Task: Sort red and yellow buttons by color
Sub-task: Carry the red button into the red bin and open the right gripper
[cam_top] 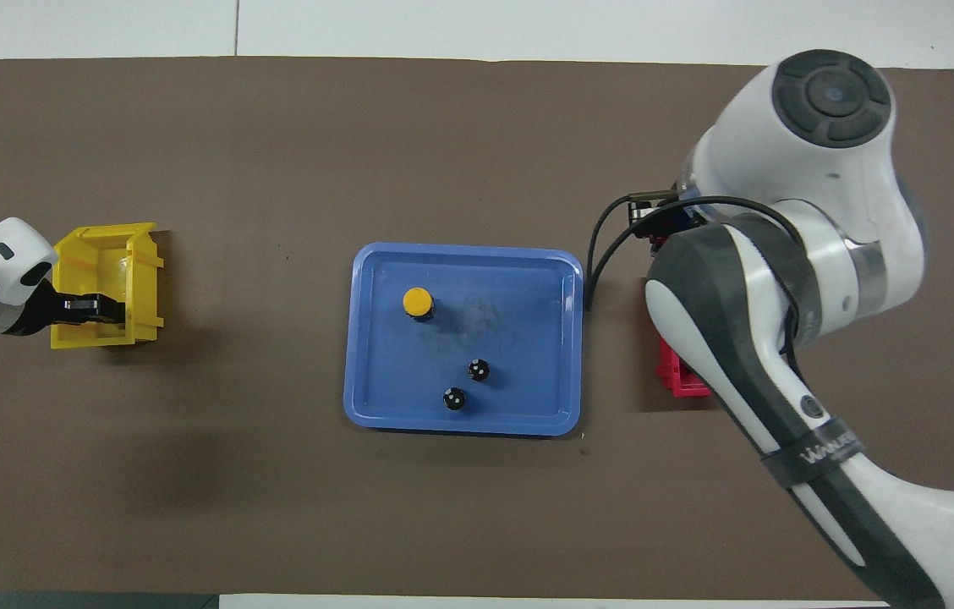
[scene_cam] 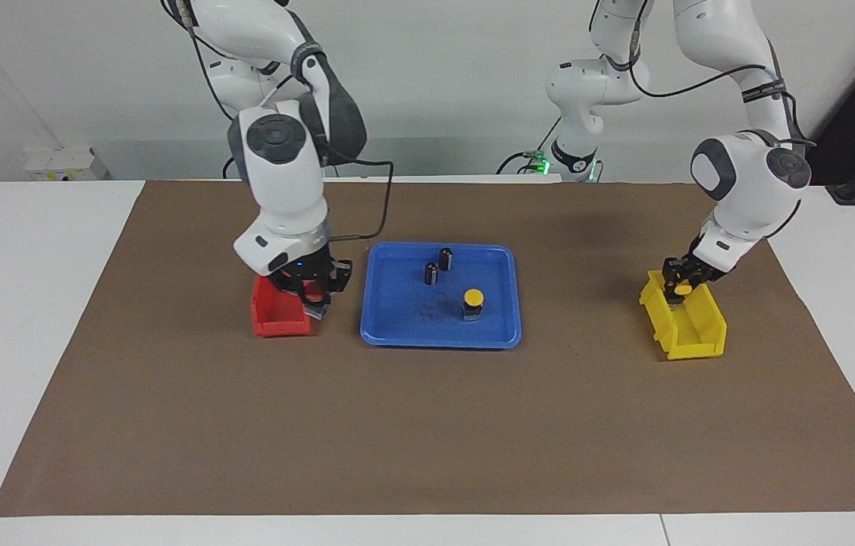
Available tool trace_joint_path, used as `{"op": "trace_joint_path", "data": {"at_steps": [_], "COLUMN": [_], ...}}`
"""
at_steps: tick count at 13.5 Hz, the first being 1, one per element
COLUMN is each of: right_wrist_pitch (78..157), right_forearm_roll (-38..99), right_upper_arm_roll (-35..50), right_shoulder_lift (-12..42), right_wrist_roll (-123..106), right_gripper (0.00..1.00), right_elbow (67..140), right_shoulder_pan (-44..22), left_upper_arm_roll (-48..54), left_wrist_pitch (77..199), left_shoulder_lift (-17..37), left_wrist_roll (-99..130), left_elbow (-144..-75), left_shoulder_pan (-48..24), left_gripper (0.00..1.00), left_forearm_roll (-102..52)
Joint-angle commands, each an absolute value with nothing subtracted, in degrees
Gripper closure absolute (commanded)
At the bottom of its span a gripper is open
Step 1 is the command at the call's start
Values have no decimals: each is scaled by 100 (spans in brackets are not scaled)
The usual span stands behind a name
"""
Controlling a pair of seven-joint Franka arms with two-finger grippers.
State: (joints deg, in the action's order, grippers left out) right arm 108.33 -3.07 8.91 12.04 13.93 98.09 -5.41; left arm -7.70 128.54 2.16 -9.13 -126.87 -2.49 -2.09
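My right gripper [scene_cam: 314, 297] is over the red bin [scene_cam: 276, 315] at the bin's edge toward the tray, shut on a red-capped button [scene_cam: 311, 288]. My left gripper [scene_cam: 680, 290] is over the yellow bin [scene_cam: 693, 334], opening to let go of a yellow-capped button [scene_cam: 684, 289]. Another yellow button [scene_cam: 473, 302] stands in the blue tray [scene_cam: 439, 339]; it also shows in the overhead view [cam_top: 417, 303]. In the overhead view the left gripper [cam_top: 96, 309] is over the yellow bin [cam_top: 117, 249], and the right arm hides its own gripper and most of the red bin [cam_top: 680, 381]. No second red button shows.
Two small dark cylinders [scene_cam: 446, 258] [scene_cam: 431, 273] stand in the tray, nearer to the robots than the yellow button. The tray sits mid-table on a brown mat [scene_cam: 427, 425], between the two bins. A black cable [scene_cam: 374, 220] hangs from the right arm beside the tray.
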Motion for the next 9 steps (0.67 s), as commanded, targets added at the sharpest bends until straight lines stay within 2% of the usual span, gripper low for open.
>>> {"op": "trace_joint_path", "data": {"at_steps": [1, 3, 4, 5, 7, 9], "right_wrist_pitch": [11266, 11609, 11723, 11881, 12215, 12610], "right_forearm_roll": [-53, 157, 158, 158, 167, 167], "right_upper_arm_roll": [976, 967, 967, 967, 975, 975], "right_shoulder_lift": [845, 643, 572, 493, 405, 317], "right_wrist_roll": [828, 659, 642, 502, 334, 325], "right_gripper": [79, 79, 79, 79, 78, 78], "right_elbow": [10580, 11142, 11336, 11564, 11907, 12250], "right_shoulder_pan": [-142, -26, -26, 17, 140, 141], "left_upper_arm_roll": [-738, -738, -730, -721, -712, -686], "left_wrist_pitch": [12868, 12212, 11799, 11412, 11276, 11276], "left_shoulder_lift": [167, 220, 246, 281, 246, 272], "left_wrist_roll": [-923, -914, -905, -844, 362, 1979], "left_elbow": [-12605, -12071, -11745, -11403, -11259, -11031], "left_shoulder_pan": [-211, -246, -272, -420, -1112, -2140], "left_gripper": [26, 26, 18, 6, 2, 0], "left_forearm_roll": [-97, -97, -97, -88, 17, 185]}}
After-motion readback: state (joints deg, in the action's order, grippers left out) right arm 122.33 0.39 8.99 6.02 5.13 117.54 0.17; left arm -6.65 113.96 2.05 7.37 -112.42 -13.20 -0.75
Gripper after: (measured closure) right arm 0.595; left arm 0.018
